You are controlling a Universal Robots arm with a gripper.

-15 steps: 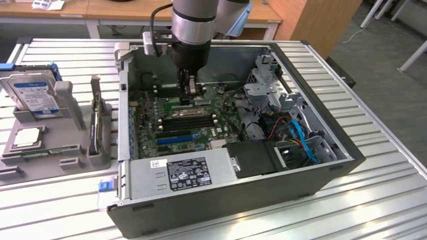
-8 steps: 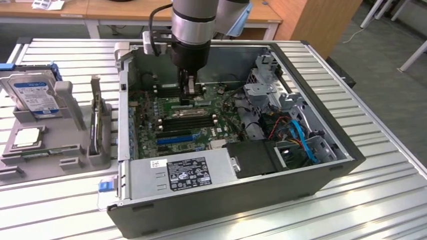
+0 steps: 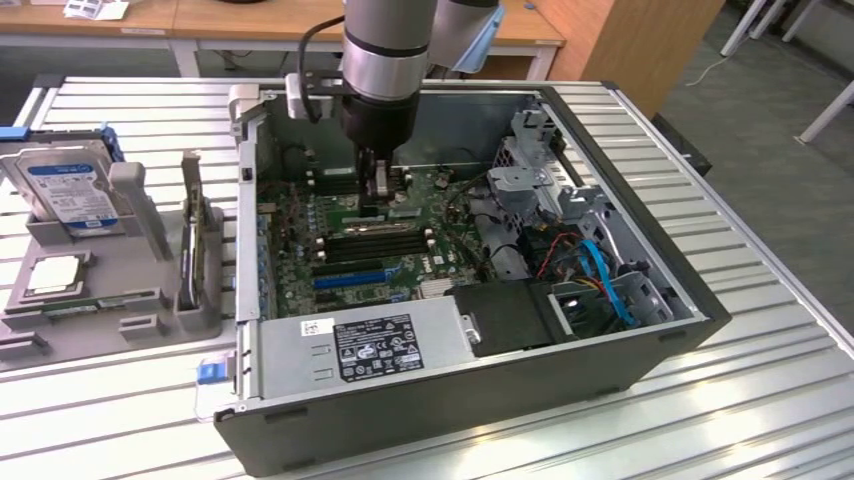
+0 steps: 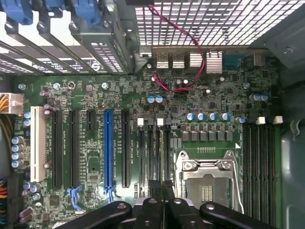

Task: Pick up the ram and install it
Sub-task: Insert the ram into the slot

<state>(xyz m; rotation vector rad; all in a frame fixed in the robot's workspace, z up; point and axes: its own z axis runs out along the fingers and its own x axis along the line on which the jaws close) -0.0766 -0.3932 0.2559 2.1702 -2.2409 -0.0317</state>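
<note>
- We see our arm (image 3: 387, 45) reaching straight down, wrist vertical.
- Our claw (image 3: 384, 200) points downward, directly below the wrist.
- Its fingers (image 4: 153, 210) sit pressed close together, almost no gap.

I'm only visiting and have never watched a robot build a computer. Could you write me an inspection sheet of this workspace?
Surface: ribbed metal table carrying an open computer case.
Job's things: the ram, seen edge-on between the fingers, over the memory slots beside the processor socket.
Clutter: grey parts tray at the exterior view's left, with a hard drive, a processor and an expansion card.
Grippers: gripper inside the case, shut on the ram.
Cables: red wire by the rear ports; blue cables inside the case.
Surroundings: wooden desks behind.
</note>
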